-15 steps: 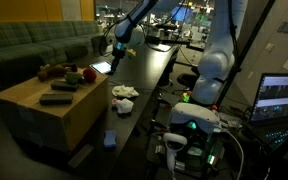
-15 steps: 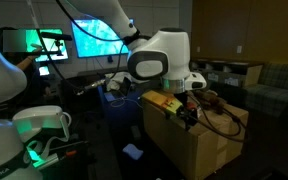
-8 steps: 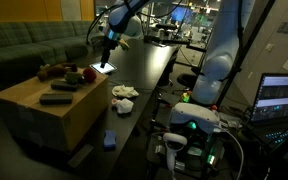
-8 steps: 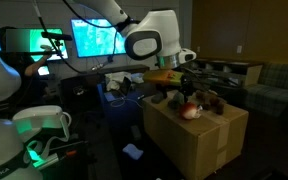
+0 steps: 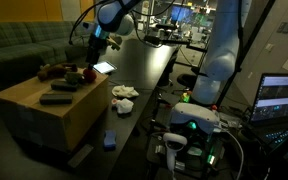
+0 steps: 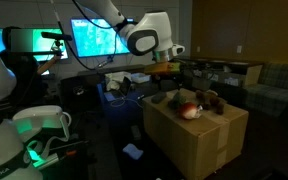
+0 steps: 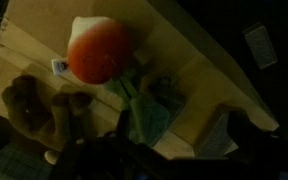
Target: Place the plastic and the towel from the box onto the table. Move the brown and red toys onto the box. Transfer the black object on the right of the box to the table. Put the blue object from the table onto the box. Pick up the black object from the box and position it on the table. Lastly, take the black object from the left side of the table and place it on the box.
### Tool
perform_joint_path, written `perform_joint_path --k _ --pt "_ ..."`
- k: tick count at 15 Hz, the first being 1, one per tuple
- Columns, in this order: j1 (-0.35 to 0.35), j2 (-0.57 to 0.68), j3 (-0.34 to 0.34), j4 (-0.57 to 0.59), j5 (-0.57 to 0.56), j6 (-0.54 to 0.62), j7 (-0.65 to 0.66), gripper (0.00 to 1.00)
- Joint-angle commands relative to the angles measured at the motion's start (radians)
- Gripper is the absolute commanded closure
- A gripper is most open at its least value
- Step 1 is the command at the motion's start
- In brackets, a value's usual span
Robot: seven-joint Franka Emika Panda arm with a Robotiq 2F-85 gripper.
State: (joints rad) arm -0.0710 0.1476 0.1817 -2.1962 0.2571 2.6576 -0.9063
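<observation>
Wrist view: round red toy (image 7: 99, 50) upper centre and lumpy dark-brown toy (image 7: 29, 105) at left, both on the tan cardboard box (image 7: 194, 70). In an exterior view, the gripper (image 5: 95, 47) hangs wide and empty over the box's far end, upper left of centre. Likely next is moving the flat black object (image 5: 56, 98) to the dark desk (image 5: 144, 70). Descend straight, straddle its narrow side, and stay clear of the toys.

Box (image 5: 22, 92) plain tan. Counter (image 5: 149, 65) near-black. Red toy (image 7: 99, 52) orange-red, white patch at one end. Brown toy (image 7: 29, 100) dark brown. Green piece (image 7: 149, 118) beside them. Towel (image 5: 124, 97) white. Blue object (image 5: 109, 141) pale blue.
</observation>
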Motion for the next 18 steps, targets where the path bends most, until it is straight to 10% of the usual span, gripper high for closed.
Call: perform_joint_path --k 1,18 --pt "0.047 0.079 -0.016 0.1 -0.077 -0.014 0.018 0.0" --pt "0.112 0.43 -0.006 0.503 -0.33 -0.109 0.055 0.0"
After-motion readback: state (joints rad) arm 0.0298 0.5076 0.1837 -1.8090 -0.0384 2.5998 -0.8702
